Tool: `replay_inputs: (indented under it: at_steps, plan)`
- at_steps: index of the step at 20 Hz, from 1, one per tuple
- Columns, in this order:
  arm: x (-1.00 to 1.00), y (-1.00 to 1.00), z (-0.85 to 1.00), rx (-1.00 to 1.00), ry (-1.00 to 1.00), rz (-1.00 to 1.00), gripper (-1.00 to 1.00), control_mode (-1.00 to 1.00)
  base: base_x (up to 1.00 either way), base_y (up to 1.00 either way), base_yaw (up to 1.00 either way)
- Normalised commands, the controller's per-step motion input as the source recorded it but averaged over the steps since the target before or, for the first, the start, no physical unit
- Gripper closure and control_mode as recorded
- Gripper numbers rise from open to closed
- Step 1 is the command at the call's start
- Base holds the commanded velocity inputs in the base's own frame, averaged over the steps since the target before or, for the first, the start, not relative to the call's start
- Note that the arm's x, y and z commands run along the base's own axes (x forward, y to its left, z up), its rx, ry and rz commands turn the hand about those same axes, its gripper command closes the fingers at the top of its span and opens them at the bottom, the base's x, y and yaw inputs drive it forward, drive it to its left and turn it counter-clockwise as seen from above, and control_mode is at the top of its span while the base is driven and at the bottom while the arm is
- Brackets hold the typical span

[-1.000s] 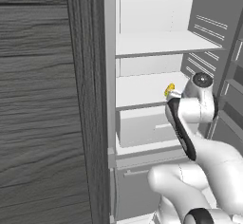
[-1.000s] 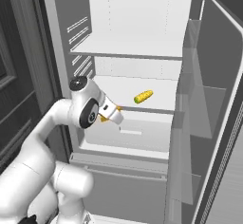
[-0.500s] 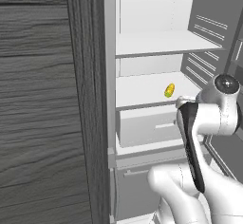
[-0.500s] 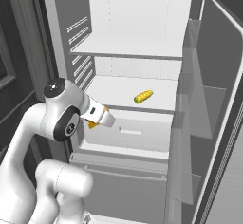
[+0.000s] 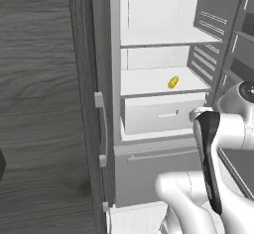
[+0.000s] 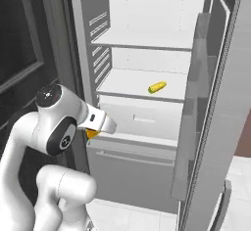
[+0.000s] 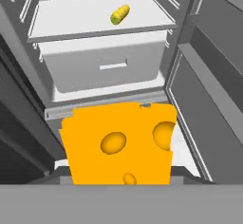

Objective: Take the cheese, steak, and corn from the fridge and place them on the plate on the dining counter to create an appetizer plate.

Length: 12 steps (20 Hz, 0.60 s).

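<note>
My gripper is shut on the cheese, an orange-yellow wedge with holes that looms large in the hand view; a sliver of the cheese peeks out under the hand. The hand hangs in front of the open fridge, low and outside the white drawer. The corn, a short yellow cob with a green end, lies on the shelf above that drawer, also visible as the corn and the corn. Steak, plate and dining counter are out of view.
A dark wood-grain cabinet stands left of the fridge. The fridge door hangs open on the right, its door shelves close to the hand. A grey lower drawer front sits below the white drawer.
The arm has drawn back out of the fridge and lower, carrying the cheese with it. The corn has stayed on its shelf.
</note>
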Motion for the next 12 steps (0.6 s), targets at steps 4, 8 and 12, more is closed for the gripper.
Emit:
replay_inputs:
  at_steps: [4,8,12]
  plan:
    - [0.00,0.00,0.00,0.00,0.00,0.00,1.00,1.00,-1.00,-0.36,0.10]
    - [0.00,0.00,0.00,0.00,0.00,0.00,1.00,1.00,-1.00,-0.21,0.08]
    - [0.00,0.00,0.00,0.00,0.00,0.00,1.00,1.00,-1.00,-0.31,0.03]
